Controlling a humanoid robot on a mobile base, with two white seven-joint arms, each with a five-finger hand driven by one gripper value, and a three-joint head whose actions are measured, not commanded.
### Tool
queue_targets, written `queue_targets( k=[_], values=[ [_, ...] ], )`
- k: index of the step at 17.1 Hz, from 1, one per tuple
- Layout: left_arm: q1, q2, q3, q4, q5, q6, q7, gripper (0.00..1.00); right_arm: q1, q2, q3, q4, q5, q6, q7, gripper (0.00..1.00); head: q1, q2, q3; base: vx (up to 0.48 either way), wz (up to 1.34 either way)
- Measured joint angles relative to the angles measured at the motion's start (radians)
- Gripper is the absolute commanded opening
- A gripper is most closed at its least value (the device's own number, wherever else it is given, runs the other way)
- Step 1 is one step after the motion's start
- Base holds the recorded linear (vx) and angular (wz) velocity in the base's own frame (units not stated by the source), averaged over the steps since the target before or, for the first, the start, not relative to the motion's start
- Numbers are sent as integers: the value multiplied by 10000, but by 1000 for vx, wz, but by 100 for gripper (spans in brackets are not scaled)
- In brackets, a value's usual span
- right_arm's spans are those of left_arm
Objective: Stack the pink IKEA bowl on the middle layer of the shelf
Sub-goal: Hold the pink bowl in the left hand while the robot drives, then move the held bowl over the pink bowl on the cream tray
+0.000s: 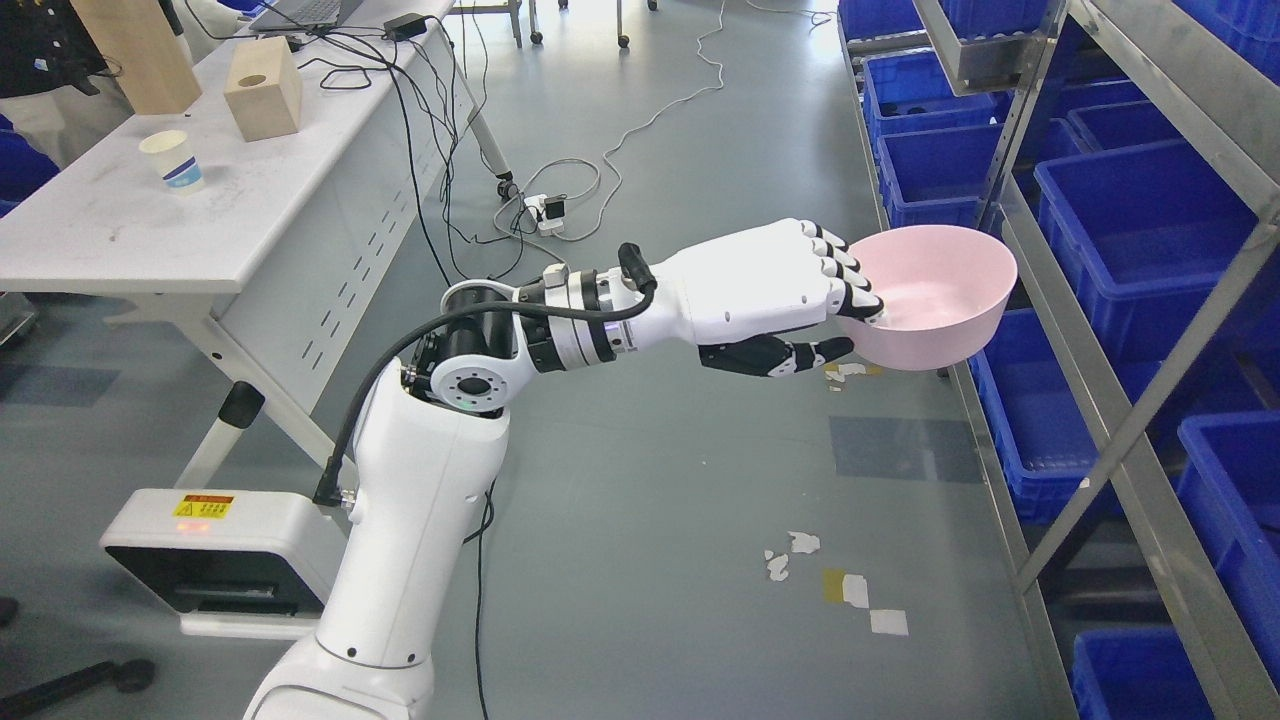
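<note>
The left hand (pixel 790 300) pinches the pink bowl (pixel 935 295) rim, held over open floor beside the shelf (pixel 1120 430) edge.

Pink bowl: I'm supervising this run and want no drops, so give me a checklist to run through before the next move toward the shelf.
1. Grip: left hand pinches the pink bowl at its near rim, fingers inside, thumb beneath: ok.
2. Bowl upright, mouth up: ok.
3. Bowl empty: ok.
4. Bowl already over the shelf: not ok, it hangs at the shelf's front edge.
5. Free spot among the blue bins: cannot tell.
6. Another bowl to stack on: not ok, none visible.
</note>
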Motion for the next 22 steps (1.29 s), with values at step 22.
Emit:
queue_targets(
  k=[22],
  values=[
    [-1590, 0, -479, -45, 812, 0, 115, 3, -2, 0, 0, 0, -1, -18, 0, 100, 0, 0, 0, 291, -148]
  ],
)
